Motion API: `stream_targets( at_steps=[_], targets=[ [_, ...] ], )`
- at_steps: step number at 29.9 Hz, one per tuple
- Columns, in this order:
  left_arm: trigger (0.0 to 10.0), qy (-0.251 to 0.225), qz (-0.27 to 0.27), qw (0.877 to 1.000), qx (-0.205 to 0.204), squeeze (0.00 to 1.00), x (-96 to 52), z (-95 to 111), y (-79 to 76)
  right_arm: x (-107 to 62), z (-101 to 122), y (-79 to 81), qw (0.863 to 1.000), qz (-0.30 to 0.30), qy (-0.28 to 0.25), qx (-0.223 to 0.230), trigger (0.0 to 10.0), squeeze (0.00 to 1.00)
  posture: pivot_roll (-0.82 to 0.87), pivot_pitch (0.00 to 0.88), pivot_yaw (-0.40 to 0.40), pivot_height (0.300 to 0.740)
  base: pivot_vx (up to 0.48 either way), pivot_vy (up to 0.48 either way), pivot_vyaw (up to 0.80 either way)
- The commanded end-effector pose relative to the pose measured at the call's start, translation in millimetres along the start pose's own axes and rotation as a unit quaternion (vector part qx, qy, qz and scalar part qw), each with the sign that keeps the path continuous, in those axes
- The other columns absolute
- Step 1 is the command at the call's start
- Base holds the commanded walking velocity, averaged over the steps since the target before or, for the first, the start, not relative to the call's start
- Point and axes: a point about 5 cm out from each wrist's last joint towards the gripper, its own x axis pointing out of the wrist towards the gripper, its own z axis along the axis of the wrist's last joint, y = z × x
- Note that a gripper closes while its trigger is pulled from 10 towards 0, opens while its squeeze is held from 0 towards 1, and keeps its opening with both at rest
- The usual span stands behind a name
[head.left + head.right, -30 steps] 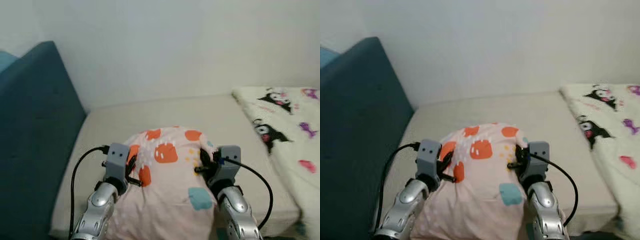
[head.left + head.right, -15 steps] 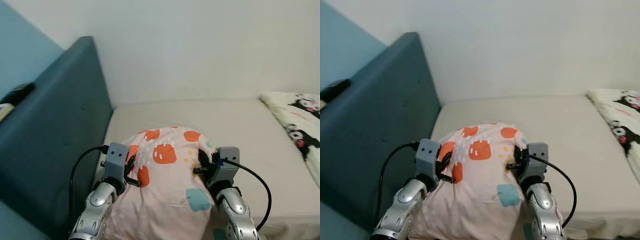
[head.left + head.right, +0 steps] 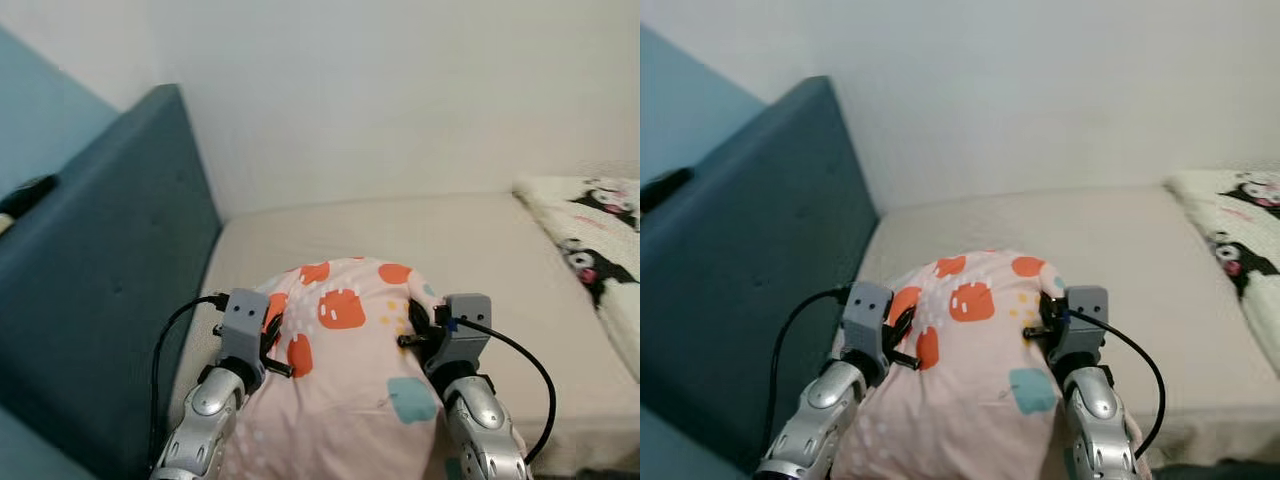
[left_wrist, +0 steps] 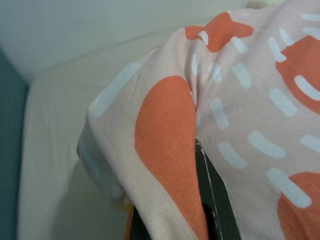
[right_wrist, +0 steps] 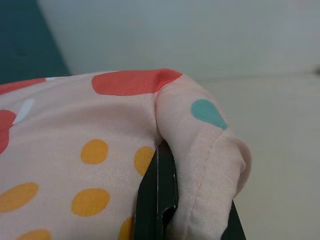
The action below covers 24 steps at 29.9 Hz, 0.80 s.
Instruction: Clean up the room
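Note:
A pale pink pillow with orange, teal and yellow spots hangs between my two arms, above the near edge of the beige mattress. My left gripper is shut on the pillow's left edge, the cloth bunched over its black fingers. On the other side my right gripper is shut on the pillow's right corner, a fold pinched between its fingers.
A dark teal headboard rises along the left of the bed. The white wall stands behind the mattress. A white blanket with cartoon prints lies at the right end of the bed.
The view swung left and then a little back right, bringing more of the headboard into sight. Both grippers still hold the pillow in the same way.

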Motion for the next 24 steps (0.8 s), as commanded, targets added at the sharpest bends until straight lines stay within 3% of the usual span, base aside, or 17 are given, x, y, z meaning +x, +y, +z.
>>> stream_targets(
  at_steps=[1,16,19,24],
  targets=[
    [10.0,-0.019,0.016,1.0,0.018,0.0,-0.4,6.9,7.2,2.7,7.3,3.8,1.0,0.001,-0.026,-0.001,10.0,0.0,0.01,0.039,0.072,0.74,0.0,0.0,0.0],
    [10.0,-0.016,0.024,0.999,0.023,0.0,1.3,6.4,9.0,4.1,5.6,2.0,1.0,-0.007,-0.015,-0.008,10.0,0.0,0.01,0.046,0.071,0.74,0.0,0.0,0.0],
    [10.0,-0.016,0.026,0.999,0.024,0.0,1.8,6.6,8.9,5.0,7.2,1.1,0.999,-0.006,-0.016,-0.029,10.0,0.0,0.01,0.045,0.073,0.74,0.0,0.0,0.0],
    [10.0,-0.018,0.027,0.999,0.026,0.0,2.5,7.7,9.0,5.6,8.6,0.6,0.999,-0.008,-0.018,-0.039,10.0,0.0,0.01,0.045,0.075,0.74,0.0,0.0,0.59]
  ],
)
